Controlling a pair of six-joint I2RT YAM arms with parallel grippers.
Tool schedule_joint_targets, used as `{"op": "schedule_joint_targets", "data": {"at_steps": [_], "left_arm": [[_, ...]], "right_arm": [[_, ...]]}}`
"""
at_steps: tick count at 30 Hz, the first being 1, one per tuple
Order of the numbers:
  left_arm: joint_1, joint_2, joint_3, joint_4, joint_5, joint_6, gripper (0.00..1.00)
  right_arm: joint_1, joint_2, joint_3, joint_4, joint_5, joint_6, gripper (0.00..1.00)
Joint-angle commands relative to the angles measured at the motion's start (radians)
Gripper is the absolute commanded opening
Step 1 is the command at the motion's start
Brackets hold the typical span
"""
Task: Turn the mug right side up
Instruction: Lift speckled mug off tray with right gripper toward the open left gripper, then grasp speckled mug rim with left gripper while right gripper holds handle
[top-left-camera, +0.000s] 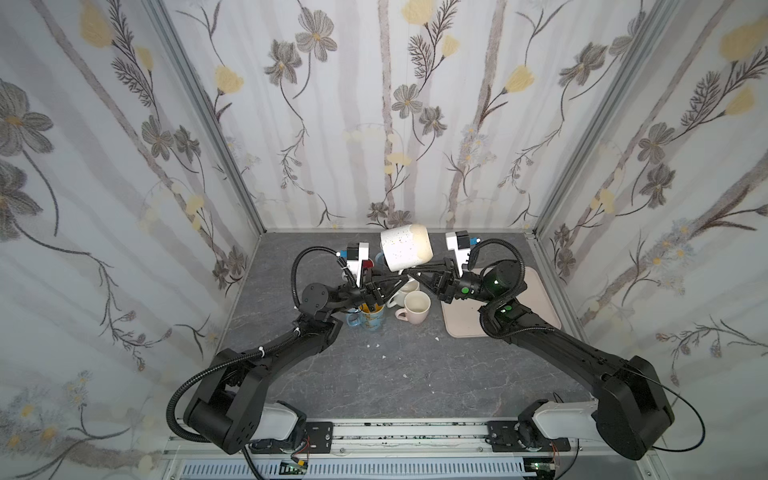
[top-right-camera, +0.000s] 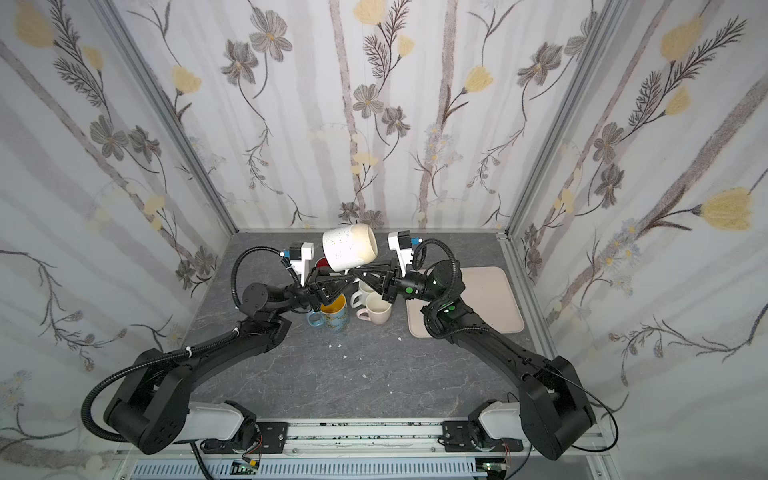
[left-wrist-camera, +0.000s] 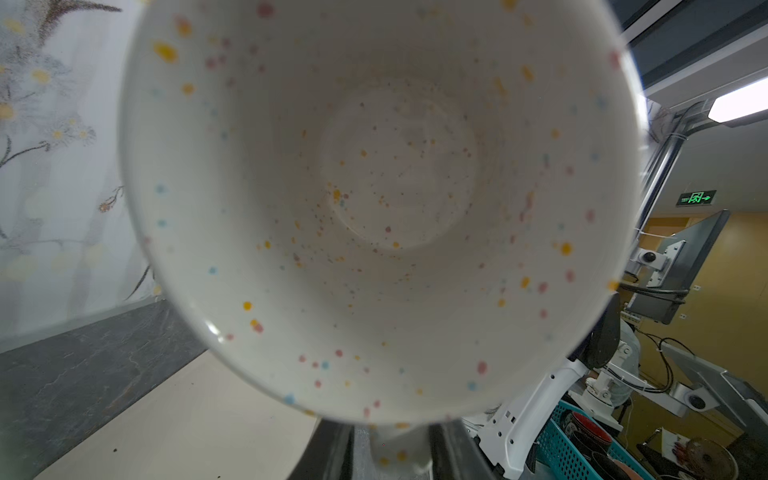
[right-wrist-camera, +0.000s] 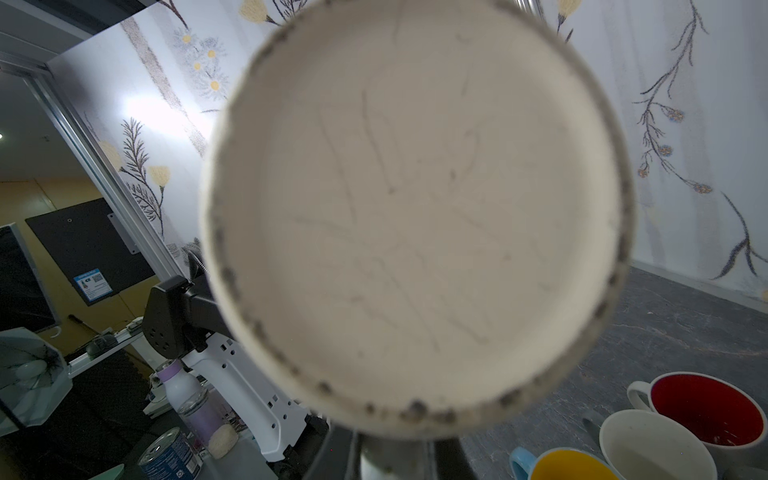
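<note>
Even soft light, mug (left-wrist-camera: 374, 208) close-up blurred

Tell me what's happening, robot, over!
Right gripper shut on the mug. Left gripper at its handle, grip unclear. Mug aloft, lying sideways. Cups crowded underneath.

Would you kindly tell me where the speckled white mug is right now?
In both top views the speckled white mug is in the air on its side, mid-scene near the back wall, over the upright mugs and left of the beige tray.
</note>
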Motion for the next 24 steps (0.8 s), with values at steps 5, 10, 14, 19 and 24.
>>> {"op": "schedule_joint_targets", "data": {"at_steps": [5, 10, 14, 19, 24], "left_arm": [[0.004, 0.074, 0.02, 0.219, 0.021, -0.164, 0.21], [0.007, 0.135, 0.043, 0.34, 0.039, -0.264, 0.07], [0.01, 0.157, 0.048, 0.388, 0.05, -0.299, 0.0], [0.021, 0.168, 0.046, 0.423, 0.057, -0.33, 0.0], [0.03, 0.173, 0.049, 0.438, 0.058, -0.351, 0.0]], "right_arm": [[0.025, 0.007, 0.029, 0.101, -0.022, -0.017, 0.0], [0.03, 0.013, 0.037, 0.066, -0.012, -0.041, 0.0], [0.031, -0.003, 0.037, 0.001, 0.023, -0.076, 0.06], [0.031, -0.059, 0.034, -0.157, 0.104, -0.183, 0.24], [0.027, -0.099, 0.034, -0.245, 0.15, -0.252, 0.39]]}}
